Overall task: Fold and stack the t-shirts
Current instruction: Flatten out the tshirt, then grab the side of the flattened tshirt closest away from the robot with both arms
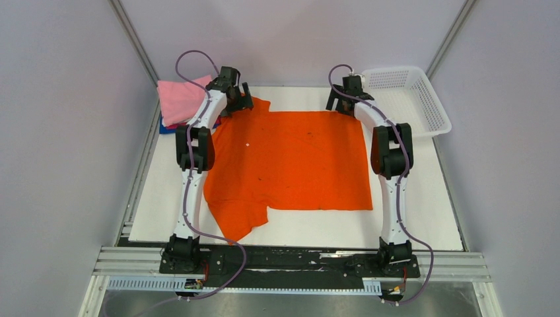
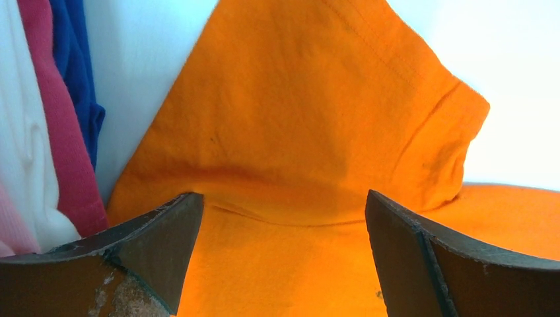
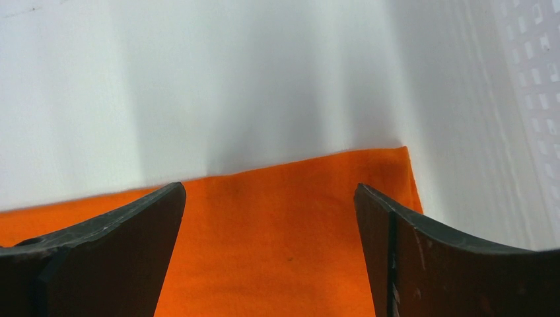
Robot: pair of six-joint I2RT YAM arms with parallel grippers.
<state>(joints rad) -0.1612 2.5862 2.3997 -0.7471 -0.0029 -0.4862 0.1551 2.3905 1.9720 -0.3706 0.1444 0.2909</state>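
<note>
The orange t-shirt (image 1: 290, 162) lies spread flat on the white table, one sleeve at the far left and one at the near left. My left gripper (image 1: 239, 96) is open over the far left sleeve (image 2: 310, 119), jaws wide apart with cloth between them, nothing held. My right gripper (image 1: 341, 100) is open over the shirt's far right corner (image 3: 370, 172), empty. A stack of folded shirts (image 1: 179, 104) with pink on top sits at the far left; its white, magenta and blue edges (image 2: 56, 132) show in the left wrist view.
A white plastic mesh basket (image 1: 413, 96) stands at the far right corner, its wall (image 3: 528, 79) just right of my right gripper. Grey walls close in on both sides. The table (image 1: 165, 191) shows bare at the near left.
</note>
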